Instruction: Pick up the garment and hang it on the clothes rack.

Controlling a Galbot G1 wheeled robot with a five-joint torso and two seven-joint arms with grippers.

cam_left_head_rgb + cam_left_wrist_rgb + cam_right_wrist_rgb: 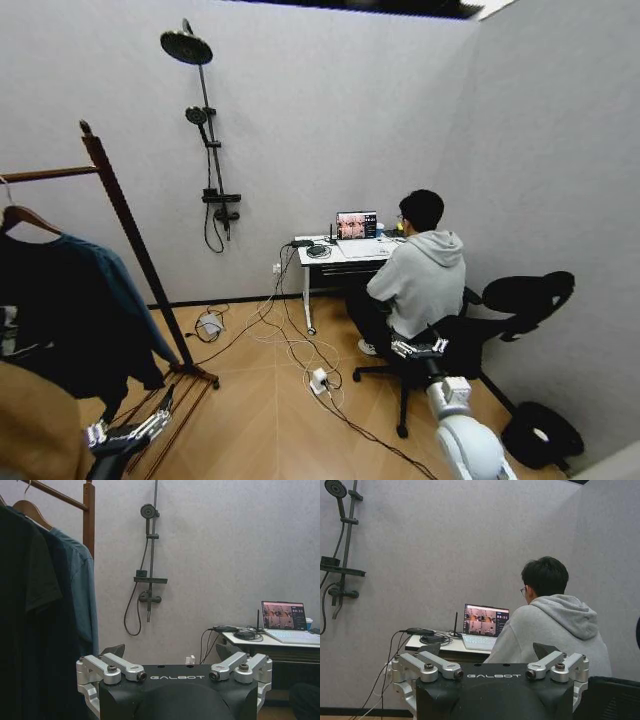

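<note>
The clothes rack [130, 235] stands at the left, a dark reddish-brown post with a ball top and a top bar. The garment [122, 290], a dark teal jacket, hangs from the bar on a wooden hanger [26, 215], next to a black coat [50, 320]. In the left wrist view the garment [81, 595] hangs just beyond my left gripper [170, 652], to one side of it, under the rack post [89, 515]. My left gripper [140, 425] is level with the hanging clothes, open and holding nothing. My right gripper [420, 345] is open and faces the desk; it appears again, right gripper [487, 650].
A person in a grey hoodie [425, 275] sits on an office chair [520, 300] at a small desk [340, 252] with a laptop. Cables and a power strip [318, 380] lie on the wood floor. A shower fixture [205, 150] hangs on the back wall. Tan cloth [30, 430] is at the lower left.
</note>
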